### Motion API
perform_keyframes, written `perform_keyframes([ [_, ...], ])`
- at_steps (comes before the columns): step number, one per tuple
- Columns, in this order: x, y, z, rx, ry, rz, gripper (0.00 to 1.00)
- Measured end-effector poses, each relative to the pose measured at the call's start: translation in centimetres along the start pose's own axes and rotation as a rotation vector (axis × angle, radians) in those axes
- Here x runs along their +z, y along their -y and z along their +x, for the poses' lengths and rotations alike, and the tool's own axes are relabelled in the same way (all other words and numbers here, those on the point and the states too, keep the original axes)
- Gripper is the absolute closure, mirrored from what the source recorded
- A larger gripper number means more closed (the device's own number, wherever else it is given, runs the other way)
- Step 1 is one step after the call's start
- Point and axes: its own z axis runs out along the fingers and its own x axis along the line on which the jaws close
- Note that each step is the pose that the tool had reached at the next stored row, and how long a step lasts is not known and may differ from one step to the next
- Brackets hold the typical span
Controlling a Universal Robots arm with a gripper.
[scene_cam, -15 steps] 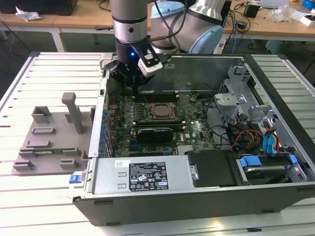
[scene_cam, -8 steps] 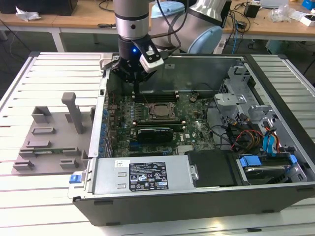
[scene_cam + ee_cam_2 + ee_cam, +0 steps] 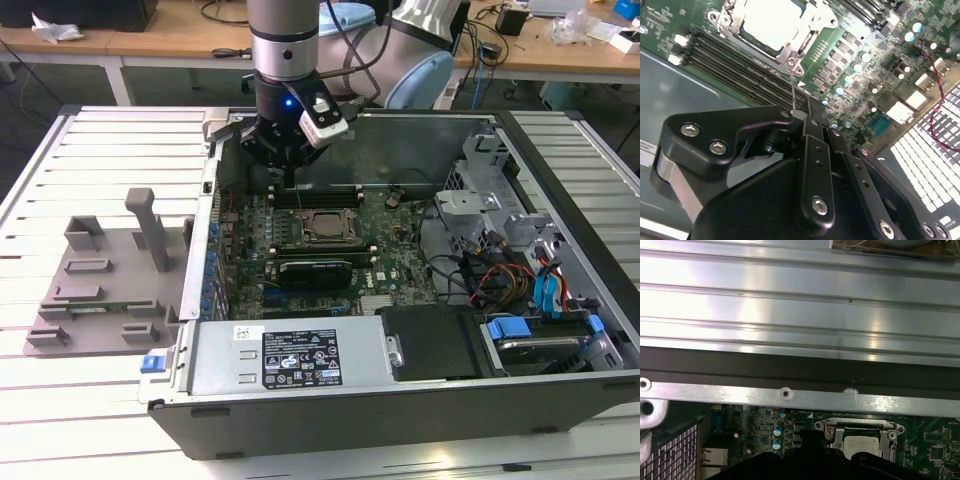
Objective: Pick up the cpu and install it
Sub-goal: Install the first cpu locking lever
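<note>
One slatted worktop (image 3: pixel 100 150) carries an open computer case (image 3: pixel 400 400) and, on the exterior view's left, a grey plastic tray (image 3: pixel 100 290). Inside the case lies the green motherboard (image 3: pixel 400 270). The arm's claw (image 3: pixel 285 160) hangs over the board's far edge, fingers (image 3: pixel 812 150) pressed together, nothing held. The cpu (image 3: pixel 771 22) sits seated in the socket frame (image 3: pixel 860 432), near the claw.
</note>
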Motion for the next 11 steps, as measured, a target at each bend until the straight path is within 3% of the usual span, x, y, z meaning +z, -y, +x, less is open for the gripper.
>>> perform_keyframes([
  [11,0.08,0.14,-2.14,0.000,-0.0025,-0.0001,0.89],
])
